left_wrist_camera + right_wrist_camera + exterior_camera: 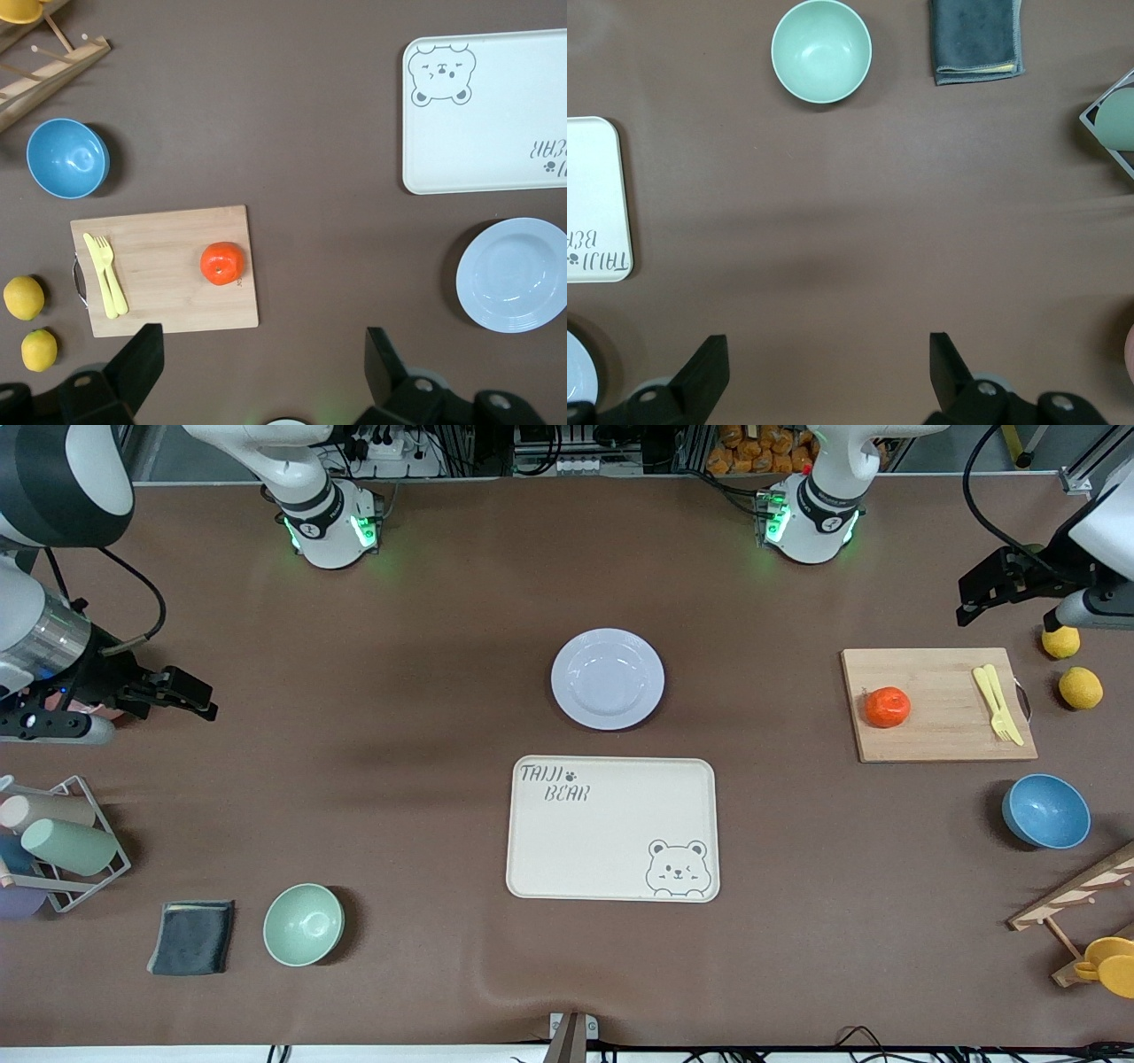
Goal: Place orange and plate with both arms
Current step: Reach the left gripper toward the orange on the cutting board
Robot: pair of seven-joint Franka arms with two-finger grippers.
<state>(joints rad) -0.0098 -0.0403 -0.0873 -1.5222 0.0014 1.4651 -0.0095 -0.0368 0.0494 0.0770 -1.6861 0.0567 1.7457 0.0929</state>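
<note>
Orange: sits on the wooden cutting board at the right of the front view, toward the board's edge that faces the plate; nothing touches it.
Plate: lies flat on the table just above the middle of the front view, bare, and farther from the front camera than the cream bear tray, with a strip of table between them.
Left gripper: hangs in the air at the upper right of the front view, over the table near the cutting board's corner and the two lemons; its fingers are spread wide and hold nothing.
Right gripper: hangs at the left edge of the front view, over bare table above the cup rack; its fingers are spread wide, with nothing between them.
Board extras: a yellow fork and knife lie on the board, well apart from the orange.
Bowls: blue bowl at the right, below the board; green bowl at the lower left, beside a dark folded cloth.
</note>
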